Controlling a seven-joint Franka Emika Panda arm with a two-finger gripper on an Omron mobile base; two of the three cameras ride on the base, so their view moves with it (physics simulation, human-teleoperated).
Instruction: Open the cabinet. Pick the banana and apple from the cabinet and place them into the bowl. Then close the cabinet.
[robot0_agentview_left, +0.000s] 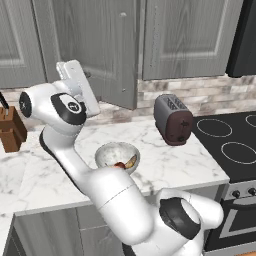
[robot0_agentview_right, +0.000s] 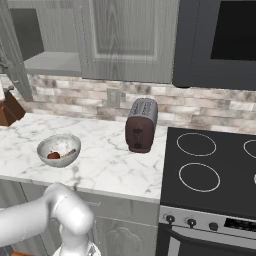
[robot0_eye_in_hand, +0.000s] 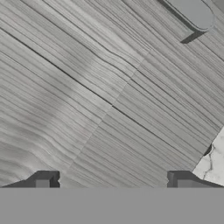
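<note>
My end effector (robot0_eye_in_hand: 113, 181) has its tips wide apart, empty, nose right up against the grey wood-grain cabinet door (robot0_agentview_left: 107, 45), which hangs open. I judge the fruit is done: dark red apple (robot0_agentview_right: 54, 155) and pale yellow banana (robot0_agentview_right: 69, 152) lie in the mottled grey-white glassy bowl (robot0_agentview_right: 59, 149) on the marble counter (robot0_agentview_right: 107, 165). So closing is what's left. Push flat on the panel near the free edge, steady arc, no sideways scrape. Room: dark red toaster (robot0_agentview_left: 173, 119) stands well apart to the right, brown knife block (robot0_agentview_left: 11, 130) to the left; arm is in front of the bowl, so keep it clear.
</note>
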